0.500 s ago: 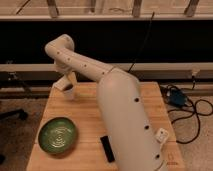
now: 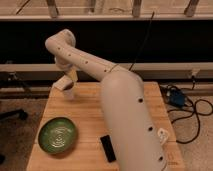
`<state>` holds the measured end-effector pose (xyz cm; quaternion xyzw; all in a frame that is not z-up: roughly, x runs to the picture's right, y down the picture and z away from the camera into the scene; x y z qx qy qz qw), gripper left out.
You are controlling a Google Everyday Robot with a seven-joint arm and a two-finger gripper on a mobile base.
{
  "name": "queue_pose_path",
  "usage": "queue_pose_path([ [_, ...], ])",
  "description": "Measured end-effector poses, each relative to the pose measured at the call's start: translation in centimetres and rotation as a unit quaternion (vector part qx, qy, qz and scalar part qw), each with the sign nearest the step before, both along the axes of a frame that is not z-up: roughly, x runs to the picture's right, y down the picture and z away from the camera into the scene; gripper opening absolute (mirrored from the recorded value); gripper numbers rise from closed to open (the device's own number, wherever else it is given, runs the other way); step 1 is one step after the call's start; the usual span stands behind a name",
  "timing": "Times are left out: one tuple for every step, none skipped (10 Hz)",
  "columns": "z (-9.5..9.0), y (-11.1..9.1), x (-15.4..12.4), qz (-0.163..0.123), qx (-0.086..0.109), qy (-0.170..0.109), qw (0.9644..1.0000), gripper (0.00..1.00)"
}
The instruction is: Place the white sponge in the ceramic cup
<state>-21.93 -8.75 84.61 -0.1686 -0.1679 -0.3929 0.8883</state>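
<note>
My gripper [image 2: 65, 84] hangs at the far left corner of the wooden table [image 2: 87, 115], at the end of the white arm [image 2: 90, 62] that reaches across from the lower right. A small pale object [image 2: 68, 92] sits right under the gripper's tip, touching or nearly touching it. I cannot tell whether it is the ceramic cup or the white sponge. No separate sponge shows elsewhere on the table.
A green bowl [image 2: 57, 135] sits at the front left of the table. A black flat object [image 2: 107, 148] lies near the front middle, beside the arm's thick base link. A small white item [image 2: 162, 134] is at the right edge. A blue box [image 2: 176, 97] with cables lies on the floor.
The gripper has shifted very slightly at the far left corner. The bowl and the black object have not moved.
</note>
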Motion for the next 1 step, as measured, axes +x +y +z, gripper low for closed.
queue_pose_path([
  [0.47,0.45,-0.24,-0.001,0.000,-0.001,1.0000,0.80],
])
